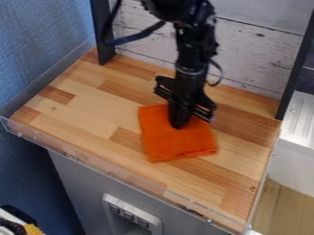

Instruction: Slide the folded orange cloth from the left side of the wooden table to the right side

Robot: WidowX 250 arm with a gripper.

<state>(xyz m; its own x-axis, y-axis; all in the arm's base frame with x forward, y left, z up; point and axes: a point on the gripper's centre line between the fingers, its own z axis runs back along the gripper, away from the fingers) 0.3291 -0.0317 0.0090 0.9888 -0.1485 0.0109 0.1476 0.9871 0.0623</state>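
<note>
1. Hanging downward, the black gripper [178, 124] is over the upper part of the orange cloth [178, 146].
2. It is nearly shut, but if it holds the cloth, I cannot tell.
3. The cloth lies near the middle of the wooden surface [92, 108], apart from all its edges.

Just 1 cam here, fairly close, looking down at a slant over the counter [92, 110] toward the plank wall [251, 50].
</note>
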